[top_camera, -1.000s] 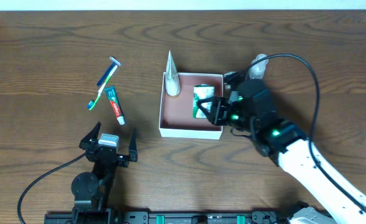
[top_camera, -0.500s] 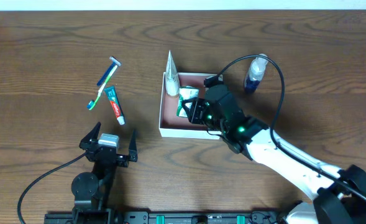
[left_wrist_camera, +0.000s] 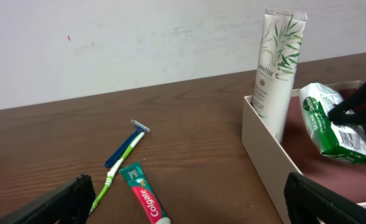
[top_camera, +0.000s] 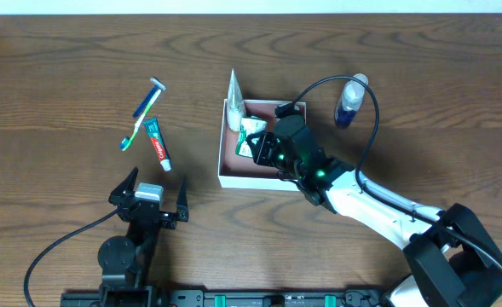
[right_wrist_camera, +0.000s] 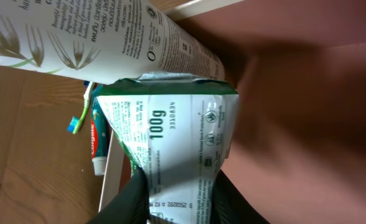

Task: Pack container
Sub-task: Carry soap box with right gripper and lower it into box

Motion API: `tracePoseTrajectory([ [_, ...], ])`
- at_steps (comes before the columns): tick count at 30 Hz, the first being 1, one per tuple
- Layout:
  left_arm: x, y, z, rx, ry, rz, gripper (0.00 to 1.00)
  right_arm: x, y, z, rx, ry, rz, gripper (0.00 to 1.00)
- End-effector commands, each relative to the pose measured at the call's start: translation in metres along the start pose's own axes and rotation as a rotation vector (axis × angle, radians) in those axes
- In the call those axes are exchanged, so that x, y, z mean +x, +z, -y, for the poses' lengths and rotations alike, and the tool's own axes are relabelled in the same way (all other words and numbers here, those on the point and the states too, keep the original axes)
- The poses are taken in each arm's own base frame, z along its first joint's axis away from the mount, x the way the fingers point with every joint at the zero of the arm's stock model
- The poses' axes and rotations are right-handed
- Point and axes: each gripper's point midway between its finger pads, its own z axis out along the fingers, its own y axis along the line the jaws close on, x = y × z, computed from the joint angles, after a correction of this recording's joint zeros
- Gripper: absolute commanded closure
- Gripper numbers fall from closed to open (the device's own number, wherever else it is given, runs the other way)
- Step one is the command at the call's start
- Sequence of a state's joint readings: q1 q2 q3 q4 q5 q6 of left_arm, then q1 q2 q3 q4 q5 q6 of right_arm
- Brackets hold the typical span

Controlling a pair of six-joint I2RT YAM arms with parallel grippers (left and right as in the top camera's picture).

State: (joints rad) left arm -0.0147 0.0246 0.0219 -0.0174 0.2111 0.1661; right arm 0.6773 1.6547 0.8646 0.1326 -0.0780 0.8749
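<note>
The right claw (top_camera: 257,148) grips one green-and-white packet (top_camera: 249,135). It holds the packet tilted inside the container (top_camera: 221,160), with the packet's upper end close to the single white Pantene tube (top_camera: 235,107) that leans in the box's far left corner. That one container sits near the middle of the desk (top_camera: 63,68), with one blue bottle (top_camera: 349,101) standing near its far right corner. Well apart on its left lie one razor (top_camera: 146,98), one green toothbrush (top_camera: 135,130) and one toothpaste tube (top_camera: 158,143), close together, and nearer the robot the left claw (top_camera: 155,182) is spread wide and holds nothing.
</note>
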Motion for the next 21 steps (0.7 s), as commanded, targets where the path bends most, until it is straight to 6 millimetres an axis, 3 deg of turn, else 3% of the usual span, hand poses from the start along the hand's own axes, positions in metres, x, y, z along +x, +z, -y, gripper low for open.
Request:
tracePoseTrajectory([
  [1,0.016,0.001,0.005,0.029,0.007,-0.046,0.02,0.003,0.004,-0.007,-0.016,0.003,-0.003,0.76],
  [21,0.016,0.001,0.005,0.029,0.007,-0.046,0.02,0.016,0.008,-0.019,-0.033,-0.013,-0.007,0.72],
])
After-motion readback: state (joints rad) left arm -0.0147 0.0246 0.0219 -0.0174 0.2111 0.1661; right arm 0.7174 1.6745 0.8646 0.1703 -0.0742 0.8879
